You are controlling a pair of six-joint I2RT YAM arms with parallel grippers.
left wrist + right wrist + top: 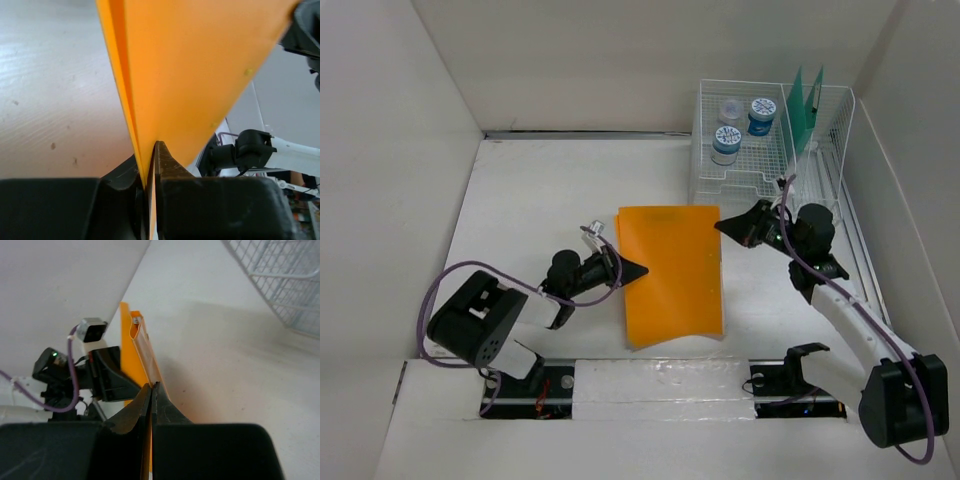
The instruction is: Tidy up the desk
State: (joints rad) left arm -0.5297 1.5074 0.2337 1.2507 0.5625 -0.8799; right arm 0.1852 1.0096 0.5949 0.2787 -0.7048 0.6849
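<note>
Top external: left gripper (636, 269) and right gripper (724, 226) pinch opposite edges of the orange folder (670, 278); wire rack (760, 165) lies nearer the right.

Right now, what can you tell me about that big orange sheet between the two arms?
It is an orange folder, thin, flat and rectangular, seemingly smooth plastic in two layers closed together. It is over the middle of the desk, its near edge slightly curled. The left gripper pinches its left edge and the right gripper its far right corner, both shut on it. Whether it rests on the desk or hangs just above, I cannot tell.
</note>
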